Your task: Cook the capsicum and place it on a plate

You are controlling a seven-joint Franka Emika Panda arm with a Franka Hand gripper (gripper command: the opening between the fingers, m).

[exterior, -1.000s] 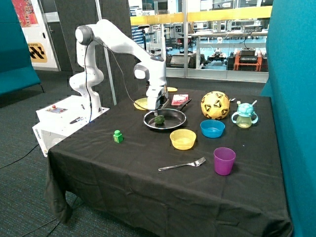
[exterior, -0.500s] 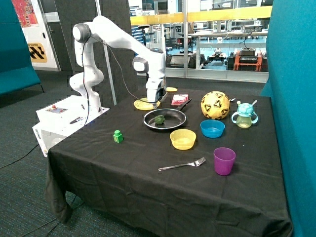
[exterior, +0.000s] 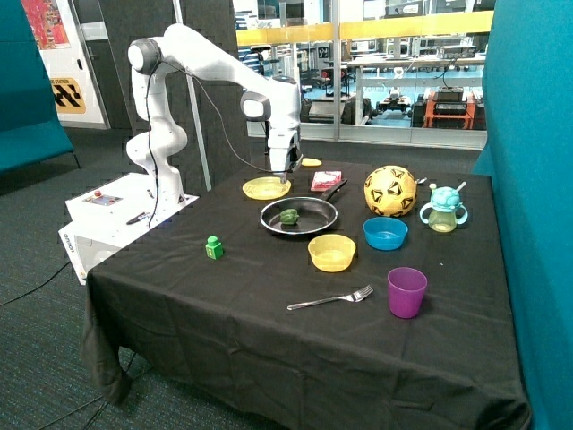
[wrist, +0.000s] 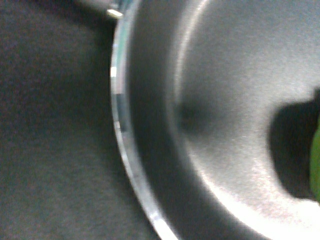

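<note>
The dark green capsicum [exterior: 288, 216] lies inside the dark metal frying pan [exterior: 315, 215] near the middle of the black table. Nothing touches it. My gripper [exterior: 285, 172] hangs well above the pan's far rim, over the gap between the pan and the flat yellow plate [exterior: 266, 187], which lies just behind the pan. In the wrist view the pan's rim [wrist: 120, 125] and shiny floor fill the picture. A sliver of the green capsicum [wrist: 316, 160] shows at the picture's edge with its shadow beside it.
In front of the pan stand a yellow bowl [exterior: 331, 252], a blue bowl [exterior: 385, 233] and a purple cup [exterior: 406, 292]. A fork [exterior: 331, 299] lies near the front. A green blocky toy [exterior: 213, 247], a yellow ball [exterior: 389, 191], a sippy cup [exterior: 443, 209] and a red packet [exterior: 325, 180] are also on the table.
The gripper has risen from just above the capsicum in the pan and drawn back toward the plate. The capsicum stays in the pan.
</note>
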